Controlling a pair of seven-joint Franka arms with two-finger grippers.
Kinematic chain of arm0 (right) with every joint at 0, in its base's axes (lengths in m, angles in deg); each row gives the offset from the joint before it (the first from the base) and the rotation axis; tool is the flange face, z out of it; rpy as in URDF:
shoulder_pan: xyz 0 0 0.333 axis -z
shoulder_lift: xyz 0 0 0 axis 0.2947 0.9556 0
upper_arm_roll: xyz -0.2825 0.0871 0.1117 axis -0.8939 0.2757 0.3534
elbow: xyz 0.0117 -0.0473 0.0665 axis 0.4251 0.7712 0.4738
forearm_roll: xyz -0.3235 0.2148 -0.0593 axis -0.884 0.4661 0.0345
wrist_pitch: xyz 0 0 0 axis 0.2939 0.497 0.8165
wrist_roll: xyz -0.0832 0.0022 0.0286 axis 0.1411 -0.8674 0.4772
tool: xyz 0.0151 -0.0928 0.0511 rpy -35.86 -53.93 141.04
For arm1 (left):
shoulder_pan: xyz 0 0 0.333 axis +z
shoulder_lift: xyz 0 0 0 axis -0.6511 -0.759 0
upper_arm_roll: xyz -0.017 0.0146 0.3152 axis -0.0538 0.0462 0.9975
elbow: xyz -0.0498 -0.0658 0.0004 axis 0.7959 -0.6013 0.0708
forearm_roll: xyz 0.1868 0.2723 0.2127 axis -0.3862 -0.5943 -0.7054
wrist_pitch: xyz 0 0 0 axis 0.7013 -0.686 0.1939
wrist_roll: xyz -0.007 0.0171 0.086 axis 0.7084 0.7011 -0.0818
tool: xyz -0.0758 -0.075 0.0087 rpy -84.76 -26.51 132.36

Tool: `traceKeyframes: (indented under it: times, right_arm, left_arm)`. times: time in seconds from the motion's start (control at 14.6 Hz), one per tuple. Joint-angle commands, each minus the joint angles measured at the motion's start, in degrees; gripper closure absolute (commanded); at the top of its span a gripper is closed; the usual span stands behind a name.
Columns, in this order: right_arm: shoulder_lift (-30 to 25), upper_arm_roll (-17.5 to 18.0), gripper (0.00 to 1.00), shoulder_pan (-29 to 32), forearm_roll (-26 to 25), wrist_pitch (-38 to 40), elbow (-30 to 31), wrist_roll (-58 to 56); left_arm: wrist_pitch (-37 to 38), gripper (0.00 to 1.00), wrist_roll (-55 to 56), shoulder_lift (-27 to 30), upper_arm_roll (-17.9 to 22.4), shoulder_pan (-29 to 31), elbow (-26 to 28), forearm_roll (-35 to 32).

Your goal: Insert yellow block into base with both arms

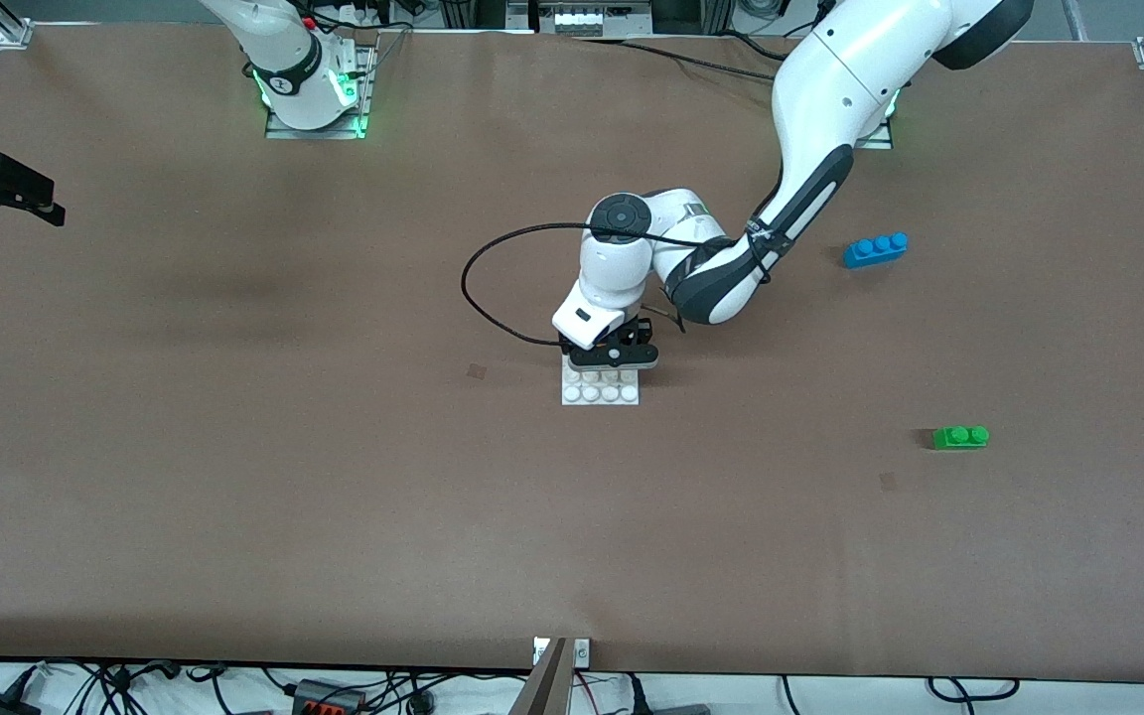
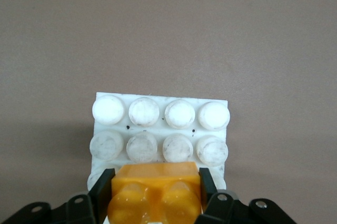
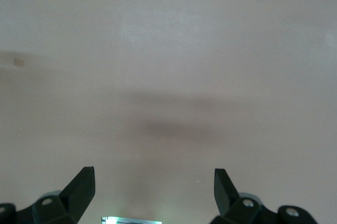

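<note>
Now the small yellow-orange plastic two-stud block (image 2: 156,192) sits clamped between the left gripper's (image 2: 156,190) black fingers (image 2: 102,187) over the flat white studded base plate (image 2: 160,129), while the right gripper (image 3: 154,182) waits spread wide at the right arm's end of the table.

A brown table (image 1: 234,477) fills the scene under even light, with tangled cables (image 1: 115,685) along its near edge.

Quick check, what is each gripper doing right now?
Left gripper: closed on the yellow block, over the base.
Right gripper: open, holding nothing, waiting over bare table at the right arm's end.
</note>
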Motion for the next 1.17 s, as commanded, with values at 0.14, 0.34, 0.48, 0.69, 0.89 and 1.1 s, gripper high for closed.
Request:
traceKeyframes:
  times: [0.14, 0.34, 0.48, 0.69, 0.89, 1.1]
  right_arm:
    - [0.2, -0.3, 0.00, -1.6, 0.1, 0.6, -1.0, 0.9]
    - [0.2, -0.3, 0.00, -1.9, 0.2, -0.2, -1.1, 0.8]
    - [0.2, -0.3, 0.00, -3.3, 0.2, 0.4, -1.0, 0.8]
    - [0.2, -0.3, 0.00, -3.5, 0.2, -0.2, -1.0, 0.8]
    - [0.2, -0.3, 0.00, -3.4, 0.1, -0.7, -0.9, 0.8]
    - [1.0, -0.4, 0.00, -3.0, 0.1, -0.8, -1.0, 0.8]
  left_arm:
    - [-0.3, 0.45, 1.3, -1.8, -0.1, 0.1, 0.5, -2.5]
    - [0.2, 0.46, 1.5, -1.3, -0.4, 0.2, 0.8, -2.5]
    - [0.8, 0.46, 1.6, -1.3, -1.7, 0.7, 0.9, -2.4]
    - [1.4, 0.00, 1.3, -1.1, -2.0, 1.0, 0.3, -2.3]
    - [8.3, 0.00, 0.9, 0.0, -7.3, 5.3, -3.5, -1.3]
    - [16.9, 0.00, -3.3, 0.6, -8.5, 6.4, -9.4, -1.2]
